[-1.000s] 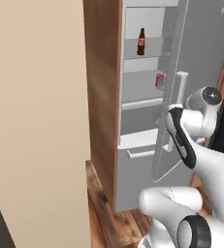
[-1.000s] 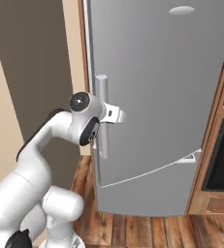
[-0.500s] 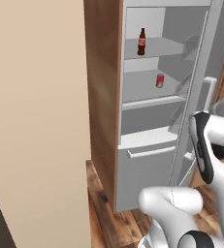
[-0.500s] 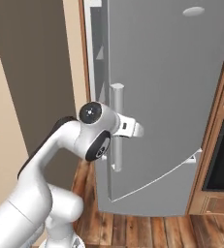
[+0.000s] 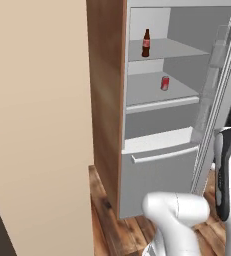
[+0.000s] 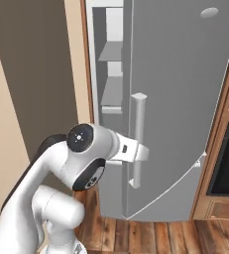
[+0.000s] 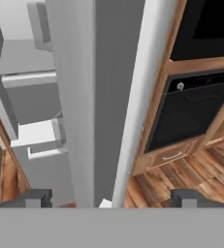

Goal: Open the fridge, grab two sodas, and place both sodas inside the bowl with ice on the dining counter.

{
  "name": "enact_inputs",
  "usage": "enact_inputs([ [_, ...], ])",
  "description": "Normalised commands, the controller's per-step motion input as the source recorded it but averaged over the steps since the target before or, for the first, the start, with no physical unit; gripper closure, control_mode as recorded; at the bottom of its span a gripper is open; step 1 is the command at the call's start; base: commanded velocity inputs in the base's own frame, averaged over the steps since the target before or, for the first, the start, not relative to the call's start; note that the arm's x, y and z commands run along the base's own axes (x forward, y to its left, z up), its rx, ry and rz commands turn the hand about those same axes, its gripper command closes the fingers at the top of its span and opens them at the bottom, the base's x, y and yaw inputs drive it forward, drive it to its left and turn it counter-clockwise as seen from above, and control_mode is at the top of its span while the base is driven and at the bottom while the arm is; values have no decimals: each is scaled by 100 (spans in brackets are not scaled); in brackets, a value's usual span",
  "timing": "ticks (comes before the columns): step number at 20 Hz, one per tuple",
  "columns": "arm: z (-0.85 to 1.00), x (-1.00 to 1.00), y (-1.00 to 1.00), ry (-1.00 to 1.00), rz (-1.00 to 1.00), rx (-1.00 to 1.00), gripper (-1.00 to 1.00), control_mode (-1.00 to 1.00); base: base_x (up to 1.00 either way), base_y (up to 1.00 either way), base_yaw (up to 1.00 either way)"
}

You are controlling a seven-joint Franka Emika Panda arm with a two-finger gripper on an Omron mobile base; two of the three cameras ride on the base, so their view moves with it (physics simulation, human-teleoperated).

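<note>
On the top shelf of the open fridge (image 5: 157, 150), toward 12 o'clock in the left base view, stands the bottle (image 5: 146, 43); the can (image 5: 164, 83) sits on the shelf below it, slightly toward 5 o'clock from the bottle and well apart from it. Beneath both shelves is the drawer (image 5: 159, 167) with its horizontal handle. At 3 o'clock in that view the door (image 5: 214, 100) is swung out, seen nearly edge-on.

From the right base view the door's (image 6: 180, 99) outer face takes up the frame from 12 to 4 o'clock, and its bar handle (image 6: 137, 139) hangs near centre. The gripper (image 6: 142, 153) is at the handle's lower half. In the hand view its fingertips (image 7: 34, 197) stand spread wide, one on either side of the handle (image 7: 133, 97), neither pressing it. At 3 o'clock there, a dark oven (image 7: 193, 109) sits in wooden cabinetry.
</note>
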Motion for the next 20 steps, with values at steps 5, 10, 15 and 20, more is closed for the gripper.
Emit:
enact_inputs([
  [5,25,-93,46,0,0,-12,-100,-100,0,0,0],
  [10,59,-1,62,4,-5,-18,-100,-100,0,0,0],
  [15,51,57,37,19,-6,-19,-100,-100,0,0,0],
  [20,8,93,-9,28,-2,-11,-100,-100,0,0,0],
])
